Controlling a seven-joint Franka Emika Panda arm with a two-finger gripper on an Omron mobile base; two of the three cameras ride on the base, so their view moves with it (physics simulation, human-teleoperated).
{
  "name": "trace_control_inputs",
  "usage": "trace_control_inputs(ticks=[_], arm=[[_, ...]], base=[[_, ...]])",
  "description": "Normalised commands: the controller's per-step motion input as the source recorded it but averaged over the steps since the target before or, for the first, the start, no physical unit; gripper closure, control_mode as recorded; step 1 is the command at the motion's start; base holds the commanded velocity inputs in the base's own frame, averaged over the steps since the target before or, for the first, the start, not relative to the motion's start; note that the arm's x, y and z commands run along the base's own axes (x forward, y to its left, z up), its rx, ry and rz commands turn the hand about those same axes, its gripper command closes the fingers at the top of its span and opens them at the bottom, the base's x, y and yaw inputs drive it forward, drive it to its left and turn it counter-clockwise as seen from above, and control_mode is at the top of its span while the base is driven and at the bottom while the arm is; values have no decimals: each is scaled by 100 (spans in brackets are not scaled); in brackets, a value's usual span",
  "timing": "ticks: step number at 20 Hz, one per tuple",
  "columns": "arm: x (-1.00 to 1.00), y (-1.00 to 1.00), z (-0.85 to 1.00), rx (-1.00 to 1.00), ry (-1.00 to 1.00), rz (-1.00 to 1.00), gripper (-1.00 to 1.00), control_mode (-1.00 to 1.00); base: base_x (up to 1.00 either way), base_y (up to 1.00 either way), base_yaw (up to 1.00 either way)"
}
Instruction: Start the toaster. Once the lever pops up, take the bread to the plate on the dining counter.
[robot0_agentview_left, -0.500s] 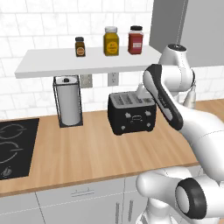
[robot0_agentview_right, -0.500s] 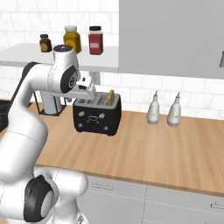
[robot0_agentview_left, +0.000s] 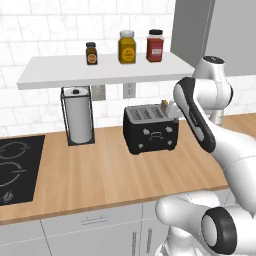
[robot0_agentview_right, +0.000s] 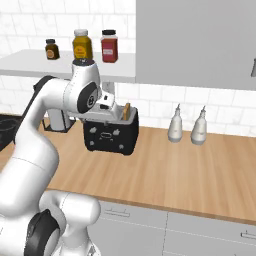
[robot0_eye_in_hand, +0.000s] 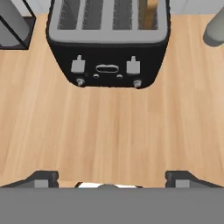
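- Hovering above the counter (robot0_eye_in_hand: 109, 131), your gripper (robot0_eye_in_hand: 111, 177) sits in front of the toaster (robot0_eye_in_hand: 108, 41), jaws spread wide, nothing between them.
- Step in hand, by my reading: starting the toaster. Both levers (robot0_eye_in_hand: 78, 64) on its front face sit high, so neither looks pressed yet.
- Toaster lies ahead of the fingertips (robot0_eye_in_hand: 43, 177), apart from them, bare wood between.
- Bread (robot0_eye_in_hand: 150, 13) stands in the slot at the far right as seen from the hand, poking above the top; the right lever (robot0_eye_in_hand: 133, 65) sits below that slot.
- Next move, as I judge it: bring one fingertip over the right lever and push it down its track. Narrowing the jaws first may help you land on that small tab.
- Toaster looks black and boxy, slots across the top, two pale knobs (robot0_eye_in_hand: 79, 82) and an oval mark (robot0_eye_in_hand: 107, 68) low on the front.
- Bread is tan with a darker crust, upright, seen edge-on in the right base view (robot0_agentview_right: 127, 111).
- Paper towel roll (robot0_eye_in_hand: 13, 22) stands off to the left of the toaster, a grey bottle (robot0_eye_in_hand: 215, 27) to the right.
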Motion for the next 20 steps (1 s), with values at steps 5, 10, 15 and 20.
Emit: trace_control_inputs(ticks=[5,10,15,20], arm=[[5,-5,-43,0,-2,0,-100,-100],[35,0,-50,0,0,0,100,-100],[25,0,-18,2,0,0,100,-100],[0,-1,-8,2,0,0,100,-100]], base=[[0,0,0],[0,0,0],[0,0,0],[0,0,0]])
